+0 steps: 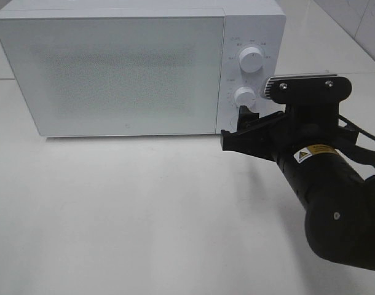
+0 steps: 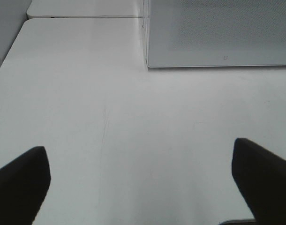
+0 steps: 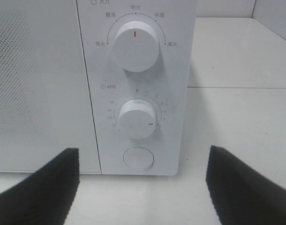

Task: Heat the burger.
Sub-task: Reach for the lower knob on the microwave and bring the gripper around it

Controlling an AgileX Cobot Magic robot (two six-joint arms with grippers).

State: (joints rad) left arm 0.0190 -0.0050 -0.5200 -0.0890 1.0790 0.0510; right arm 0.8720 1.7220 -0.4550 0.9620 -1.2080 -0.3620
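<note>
**A:** Where's the burger? I can't find it in any view.

**B:** Nor can I. The boxy white microwave oven [image 1: 114,74] stands toward the far edge of the plain white table [image 1: 144,215]. Its door is shut, and the frosted, dotted door panel [image 1: 117,70] hides the inside. My guess is that the burger is in there, but nothing shows it.

**A:** Why is the right arm up against the controls, then?

**B:** With the door shut, I'd say the settings are the step in hand. The black right gripper [image 3: 143,194] faces the control panel squarely. Its jaws are spread wide with nothing between them, wide enough to take in a dial. It lines up with the lower round white timer knob [image 3: 137,118] and the round white button [image 3: 139,158] under it.

**A:** Has the timer been set?

**B:** Its red mark sits off zero, a few minutes round. The upper white power knob [image 3: 136,46] points straight up at the middle setting. Whether more turning is needed, I can't tell.

**A:** And the left?

**B:** The black left gripper [image 2: 140,187] hangs over bare table toward the left edge, well short of the microwave's front. Its jaws are fully apart and hold nothing. I'd judge it is parked out of the way.
</note>
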